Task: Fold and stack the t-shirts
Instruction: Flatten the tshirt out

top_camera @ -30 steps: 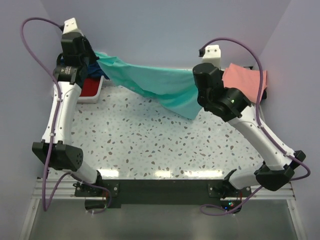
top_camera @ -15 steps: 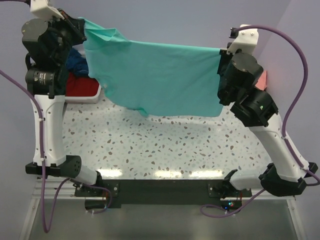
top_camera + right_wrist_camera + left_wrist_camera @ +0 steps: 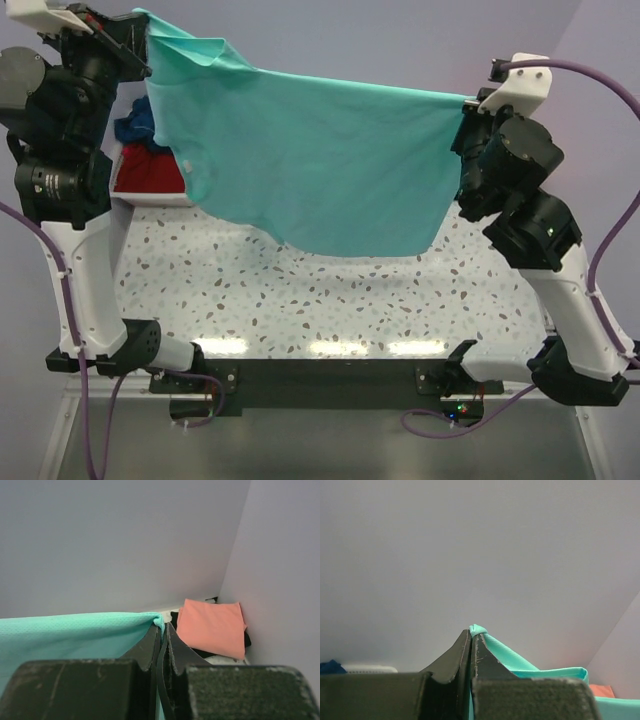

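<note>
The turquoise-teal t-shirt (image 3: 320, 160) hangs spread out in the air between both arms, high above the speckled table (image 3: 330, 290). My left gripper (image 3: 142, 38) is shut on its upper left corner; the cloth pokes out above the fingertips in the left wrist view (image 3: 479, 630). My right gripper (image 3: 468, 105) is shut on its upper right corner, seen in the right wrist view (image 3: 161, 625). A folded salmon-pink shirt (image 3: 212, 626) lies on a black one (image 3: 207, 652) in the far right corner. Red (image 3: 148, 170) and navy blue (image 3: 135, 125) shirts sit at the far left.
A white tub (image 3: 150, 198) at the far left holds the red and navy shirts. Lilac walls close the back and both sides. The shirt's lower hem (image 3: 340, 248) hangs just above the table's far half.
Both arms have risen and spread apart. The teal shirt went from a bunched drape low over the table to a wide flat sheet held high.
</note>
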`<state>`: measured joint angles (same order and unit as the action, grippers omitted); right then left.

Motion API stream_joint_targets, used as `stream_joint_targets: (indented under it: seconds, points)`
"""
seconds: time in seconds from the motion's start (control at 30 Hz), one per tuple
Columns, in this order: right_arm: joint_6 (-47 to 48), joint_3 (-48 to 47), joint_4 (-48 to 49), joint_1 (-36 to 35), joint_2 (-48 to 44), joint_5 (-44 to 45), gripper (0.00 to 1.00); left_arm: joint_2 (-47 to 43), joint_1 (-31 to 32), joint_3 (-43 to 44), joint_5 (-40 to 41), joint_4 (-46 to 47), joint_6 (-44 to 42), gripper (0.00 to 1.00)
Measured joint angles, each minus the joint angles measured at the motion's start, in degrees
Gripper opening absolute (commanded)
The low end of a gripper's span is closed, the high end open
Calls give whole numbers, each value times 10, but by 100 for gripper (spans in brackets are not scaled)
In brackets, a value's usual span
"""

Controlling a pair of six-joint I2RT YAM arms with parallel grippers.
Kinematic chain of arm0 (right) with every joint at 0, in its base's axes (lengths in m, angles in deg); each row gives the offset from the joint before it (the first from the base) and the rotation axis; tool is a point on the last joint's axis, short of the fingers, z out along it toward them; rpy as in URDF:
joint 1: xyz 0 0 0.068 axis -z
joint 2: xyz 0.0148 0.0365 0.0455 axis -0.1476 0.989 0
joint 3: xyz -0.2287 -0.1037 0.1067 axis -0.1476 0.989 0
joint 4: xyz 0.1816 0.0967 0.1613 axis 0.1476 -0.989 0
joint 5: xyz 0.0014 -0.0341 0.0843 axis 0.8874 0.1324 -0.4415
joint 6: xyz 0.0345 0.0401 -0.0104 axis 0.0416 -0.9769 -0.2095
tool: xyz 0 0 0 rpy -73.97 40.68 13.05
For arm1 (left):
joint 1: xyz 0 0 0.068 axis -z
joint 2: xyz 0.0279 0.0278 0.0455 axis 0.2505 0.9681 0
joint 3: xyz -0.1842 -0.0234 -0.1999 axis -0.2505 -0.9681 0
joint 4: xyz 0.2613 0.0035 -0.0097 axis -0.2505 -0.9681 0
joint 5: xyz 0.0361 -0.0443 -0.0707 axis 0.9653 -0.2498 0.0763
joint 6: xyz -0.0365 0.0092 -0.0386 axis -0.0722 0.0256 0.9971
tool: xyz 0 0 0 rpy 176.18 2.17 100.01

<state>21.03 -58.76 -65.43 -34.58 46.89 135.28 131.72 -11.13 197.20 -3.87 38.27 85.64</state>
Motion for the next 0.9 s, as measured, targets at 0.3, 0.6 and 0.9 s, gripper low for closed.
stream_joint_targets:
  seconds: [0.3,0.6,0.9]
  points:
    - [-17,53,-12,0,-31,-46,0,-44,0,11,-11,0,-18,0]
    - [-52,64,-62,0,-120,-96,0,-177,2,-153,7,-2,-40,0]
    - [-96,69,-114,0,-170,-155,0,-240,5,-189,10,-9,-48,0]
